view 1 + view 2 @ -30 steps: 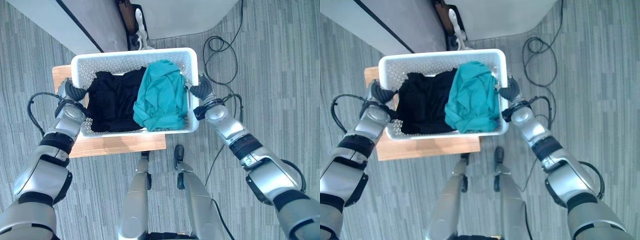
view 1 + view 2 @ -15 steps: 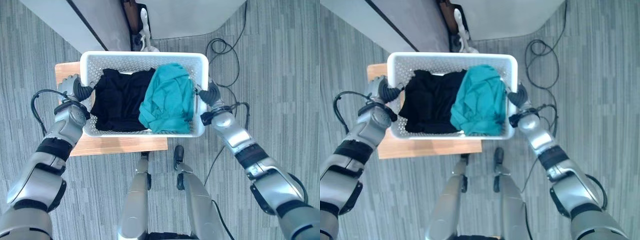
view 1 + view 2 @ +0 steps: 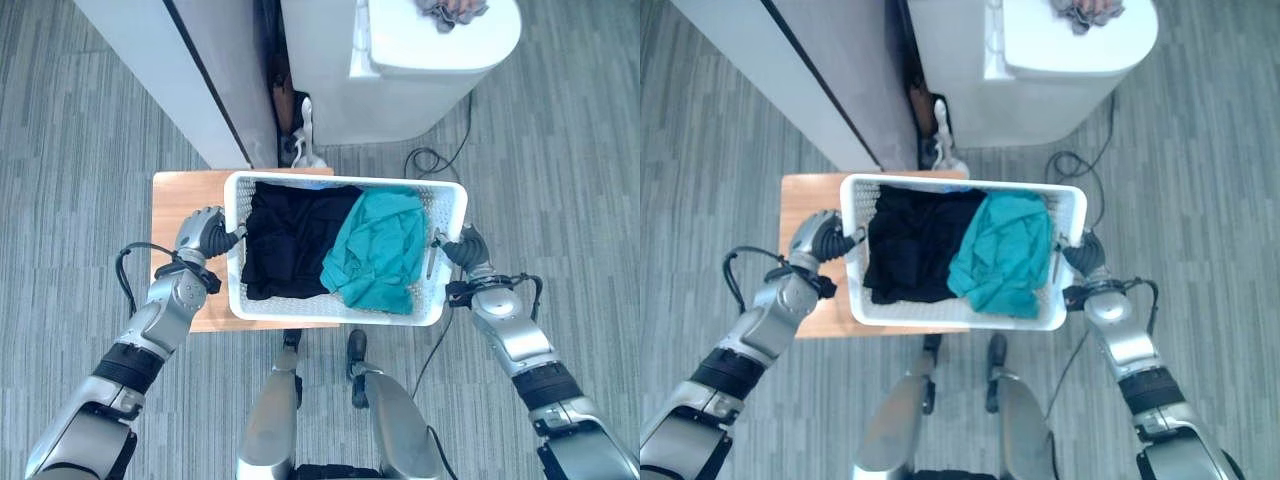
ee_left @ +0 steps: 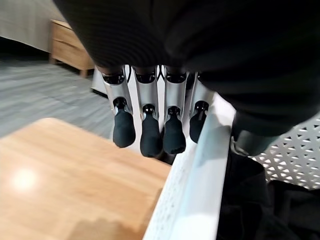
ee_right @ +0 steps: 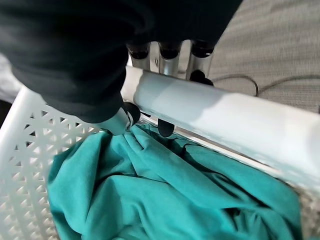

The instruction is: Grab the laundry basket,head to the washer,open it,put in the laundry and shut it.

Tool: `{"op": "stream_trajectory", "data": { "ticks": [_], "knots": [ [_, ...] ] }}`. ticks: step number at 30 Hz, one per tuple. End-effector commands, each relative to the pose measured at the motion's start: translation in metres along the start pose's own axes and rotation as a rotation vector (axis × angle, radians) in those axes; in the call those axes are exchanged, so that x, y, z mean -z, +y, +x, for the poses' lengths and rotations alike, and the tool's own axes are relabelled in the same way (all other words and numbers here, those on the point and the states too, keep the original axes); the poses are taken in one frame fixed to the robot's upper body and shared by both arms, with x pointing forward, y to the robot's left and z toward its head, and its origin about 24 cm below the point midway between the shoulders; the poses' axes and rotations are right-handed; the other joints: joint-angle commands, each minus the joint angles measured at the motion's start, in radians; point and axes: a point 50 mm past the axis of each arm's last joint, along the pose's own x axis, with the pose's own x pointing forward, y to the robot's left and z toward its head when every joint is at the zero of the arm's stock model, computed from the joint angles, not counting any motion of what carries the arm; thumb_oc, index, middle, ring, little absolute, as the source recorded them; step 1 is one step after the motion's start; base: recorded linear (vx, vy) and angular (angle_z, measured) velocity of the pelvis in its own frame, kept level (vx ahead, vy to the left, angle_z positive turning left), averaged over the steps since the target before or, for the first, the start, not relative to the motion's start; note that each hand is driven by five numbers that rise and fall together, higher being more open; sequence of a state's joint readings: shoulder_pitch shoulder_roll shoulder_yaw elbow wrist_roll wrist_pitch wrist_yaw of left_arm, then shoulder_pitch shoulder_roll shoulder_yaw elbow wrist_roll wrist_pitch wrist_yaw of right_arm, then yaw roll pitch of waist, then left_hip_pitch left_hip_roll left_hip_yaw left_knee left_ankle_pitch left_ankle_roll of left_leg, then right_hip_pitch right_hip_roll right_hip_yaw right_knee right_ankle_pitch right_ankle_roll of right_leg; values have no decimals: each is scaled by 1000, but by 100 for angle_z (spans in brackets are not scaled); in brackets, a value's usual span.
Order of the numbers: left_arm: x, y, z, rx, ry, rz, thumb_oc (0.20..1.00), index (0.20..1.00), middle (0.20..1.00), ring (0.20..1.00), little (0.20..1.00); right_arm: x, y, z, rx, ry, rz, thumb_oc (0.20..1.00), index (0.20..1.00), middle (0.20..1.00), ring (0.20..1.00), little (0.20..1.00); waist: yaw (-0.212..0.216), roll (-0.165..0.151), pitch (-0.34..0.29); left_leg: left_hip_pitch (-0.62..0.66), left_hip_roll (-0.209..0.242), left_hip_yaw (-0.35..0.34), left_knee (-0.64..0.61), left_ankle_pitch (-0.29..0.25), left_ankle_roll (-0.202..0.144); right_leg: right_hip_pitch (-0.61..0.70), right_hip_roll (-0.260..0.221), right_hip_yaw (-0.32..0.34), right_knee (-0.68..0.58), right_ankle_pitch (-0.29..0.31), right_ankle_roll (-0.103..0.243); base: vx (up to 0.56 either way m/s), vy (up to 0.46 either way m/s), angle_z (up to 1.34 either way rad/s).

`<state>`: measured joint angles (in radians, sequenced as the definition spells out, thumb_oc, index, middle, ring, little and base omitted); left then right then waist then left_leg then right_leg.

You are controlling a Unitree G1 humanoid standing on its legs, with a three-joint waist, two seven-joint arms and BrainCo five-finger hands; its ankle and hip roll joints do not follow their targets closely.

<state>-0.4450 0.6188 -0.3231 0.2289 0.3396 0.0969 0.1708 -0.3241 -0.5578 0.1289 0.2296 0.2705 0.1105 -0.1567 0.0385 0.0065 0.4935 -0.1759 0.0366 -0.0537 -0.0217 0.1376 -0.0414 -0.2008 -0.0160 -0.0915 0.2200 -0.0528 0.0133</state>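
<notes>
White perforated laundry basket (image 3: 338,310), rectangular, held between both hands above the near edge of a low wooden tabletop (image 3: 178,225) and grey striped carpet floor (image 3: 80,200). Left hand (image 3: 201,232): at the basket's left end wall, fingers (image 4: 145,135) curled down the outside of the rim, thumb hooked over it on the inner side, clamping the rim. Right hand (image 3: 462,249): at the basket's right end wall, fingers (image 5: 167,52) curled under the rounded rim from outside with tips reaching inside against the teal cloth, thumb beside them, gripping the rim. Contents: black garment (image 3: 285,235), crumpled, filling the left part of the basket; teal garment (image 3: 378,250), bunched, filling the right part and lying against the right wall. Beyond the basket: small white object (image 3: 305,145) on the floor in a dark gap between two units; grey panel (image 3: 180,70) to the left; white toilet (image 3: 420,60) with rounded top to the right, grey cloth (image 3: 452,9) lying on its lid.
</notes>
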Motion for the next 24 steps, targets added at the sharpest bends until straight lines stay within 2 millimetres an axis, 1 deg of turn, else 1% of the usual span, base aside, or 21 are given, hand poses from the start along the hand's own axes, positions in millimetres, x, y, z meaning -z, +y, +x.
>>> {"op": "stream_trajectory", "data": {
  "ticks": [1, 2, 4, 5, 6, 9, 12, 13, 14, 16, 18, 19, 22, 24],
  "knots": [
    [-1, -6, -6, 7, -34, -74, 200, 200, 200, 200, 200, 3, -15, -15, -36, -46, 64, 200, 200, 200, 200, 200, -24, -59, -234, 51, 44, 26, 91, -182, -8, 31, -94, -40, -74, 42, 100, 61, 18, -7],
    [0, -7, -7, 11, -33, -75, 200, 200, 200, 200, 200, 4, -15, -16, -37, -42, 64, 200, 200, 200, 200, 200, -23, -58, -236, 55, 44, 27, 89, -182, -7, 34, -93, -40, -75, 41, 100, 75, 10, -5],
    [1, -23, -15, 62, -11, -151, 200, 200, 200, 200, 200, 16, -23, -25, -28, 2, 76, 200, 200, 200, 200, 200, -27, -62, -269, 85, 43, 29, 83, -188, -4, 62, -91, -40, -81, 36, 100, 96, 6, 2],
    [0, -35, -20, 109, -5, -185, 200, 200, 200, 200, 200, 28, -27, -34, -25, 43, 89, 200, 200, 200, 200, 200, -32, -67, -299, 111, 43, 29, 75, -193, -2, 87, -89, -41, -89, 30, 99, 150, -12, 5],
    [-5, -47, -20, 162, -15, -191, 200, 200, 200, 200, 200, 37, -34, -41, -12, 79, 80, 200, 200, 200, 200, 200, -38, -70, -328, 139, 44, 32, 63, -196, -1, 108, -85, -41, -94, 25, 99, 149, -25, 5],
    [-18, -59, -15, 215, -48, -191, 200, 200, 200, 200, 200, 44, -40, -49, 6, 108, 80, 200, 200, 200, 200, 200, -49, -71, -366, 172, 45, 36, 35, -193, -2, 134, -80, -36, -110, 20, 100, 73, -28, 2],
    [-29, -65, -11, 244, -83, -191, 200, 200, 200, 200, 200, 50, -46, -57, 21, 130, 81, 200, 200, 200, 200, 200, -61, -69, -390, 194, 47, 42, 16, -191, -4, 149, -76, -27, -129, 23, 101, 34, -50, -2],
    [-30, -66, -11, 246, -83, -191, 200, 200, 200, 200, 200, 50, -46, -58, 22, 130, 81, 200, 200, 200, 200, 200, -59, -68, -391, 196, 48, 42, 15, -190, -4, 150, -75, -27, -131, 23, 101, 15, -56, -3],
    [-37, -68, -7, 251, -105, -194, 200, 200, 200, 200, 200, 53, -46, -62, 17, 139, 77, 200, 200, 200, 200, 200, -68, -65, -400, 204, 49, 47, 12, -190, -6, 154, -72, -18, -137, 26, 101, 0, -64, -3],
    [-41, -69, -5, 254, -115, -194, 200, 200, 200, 200, 200, 55, -47, -64, 19, 144, 77, 200, 200, 200, 200, 200, -69, -65, -401, 202, 48, 50, 13, -180, -6, 152, -72, -13, -140, 36, 99, -41, -56, 0],
    [-48, -71, -1, 265, -132, -196, 200, 200, 200, 200, 200, 59, -47, -68, 23, 157, 83, 200, 200, 200, 200, 200, -76, -61, -408, 207, 52, 54, 14, -179, -8, 156, -67, -3, -145, 36, 96, -22, -68, -8],
    [-52, -73, 1, 281, -141, -197, 200, 200, 200, 200, 200, 61, -49, -70, 31, 168, 82, 200, 200, 200, 200, 200, -83, -56, -415, 213, 57, 57, 14, -187, -11, 163, -61, 3, -150, 27, 96, -21, -89, -11],
    [-57, -73, 6, 286, -149, -206, 200, 200, 200, 200, 200, 61, -51, -69, 37, 170, 85, 200, 200, 200, 200, 200, -86, -52, -411, 207, 60, 66, 26, -178, -14, 156, -59, 10, -155, 40, 94, -67, -52, -18],
    [-64, -69, 14, 279, -164, -201, 200, 200, 200, 200, 200, 60, -55, -67, 45, 173, 77, 200, 200, 200, 200, 200, -96, -46, -411, 215, 69, 79, 35, -187, -18, 158, -48, 29, -156, 38, 97, -66, -14, -36]
  ]
}}
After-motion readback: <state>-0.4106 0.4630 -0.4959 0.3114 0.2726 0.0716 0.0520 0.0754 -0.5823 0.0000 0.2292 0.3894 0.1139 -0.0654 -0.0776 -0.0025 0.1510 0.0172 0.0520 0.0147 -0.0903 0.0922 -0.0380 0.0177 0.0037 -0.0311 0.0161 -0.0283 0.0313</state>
